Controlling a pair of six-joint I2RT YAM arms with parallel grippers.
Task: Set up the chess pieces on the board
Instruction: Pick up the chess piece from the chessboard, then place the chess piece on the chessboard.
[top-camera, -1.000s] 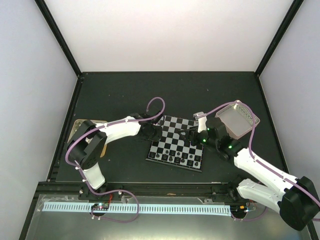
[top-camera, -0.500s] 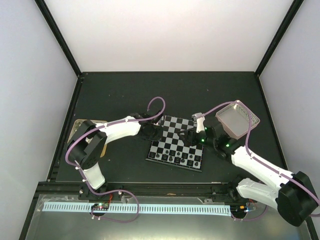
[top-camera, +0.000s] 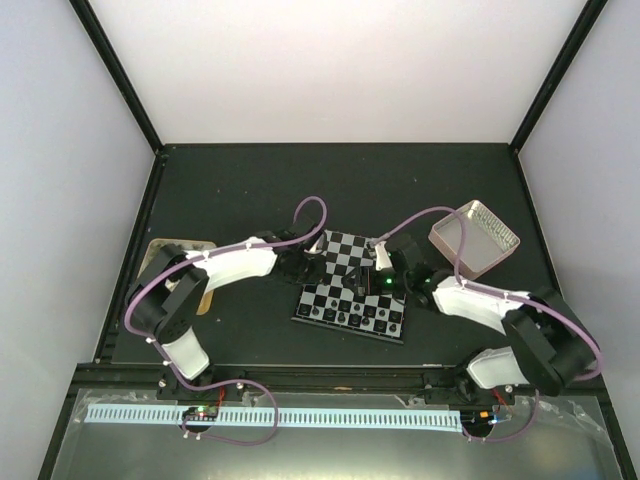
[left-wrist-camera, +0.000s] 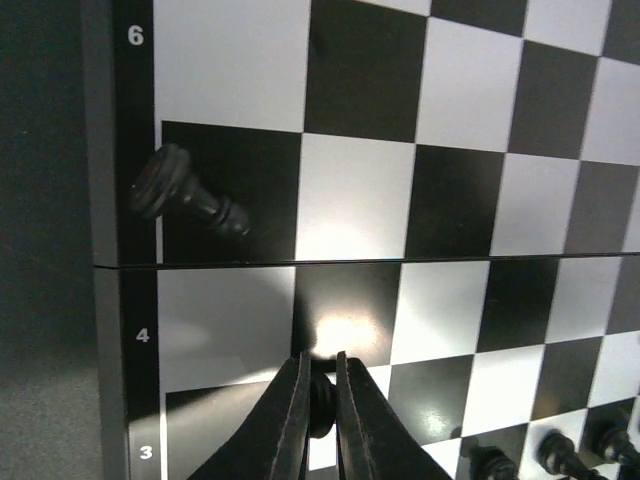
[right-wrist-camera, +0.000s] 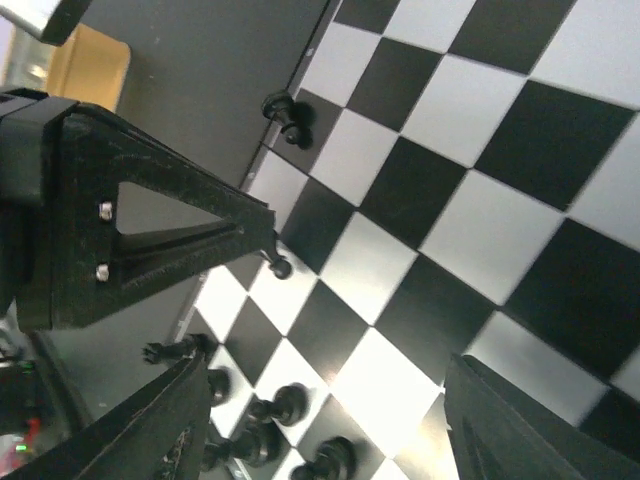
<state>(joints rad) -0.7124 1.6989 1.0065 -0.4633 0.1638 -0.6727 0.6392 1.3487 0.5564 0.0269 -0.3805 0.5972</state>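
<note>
The left gripper (left-wrist-camera: 321, 375) was clenched on a small black piece (left-wrist-camera: 320, 403), mostly hidden between its fingers, at 6 o'clock over the board (left-wrist-camera: 470, 120). A toppled piece (left-wrist-camera: 185, 195) lay at 10 o'clock. The frame's edge cut off a row of pieces (left-wrist-camera: 560, 455) at 5 o'clock. The right gripper (right-wrist-camera: 322, 370) hung spread wide, holding nothing.

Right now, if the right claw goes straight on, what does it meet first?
Most likely the left claw and the piece it holds: both lie ahead of the right claw. The left claw's tip stands before the right one's opening, though depth is unclear.
</note>
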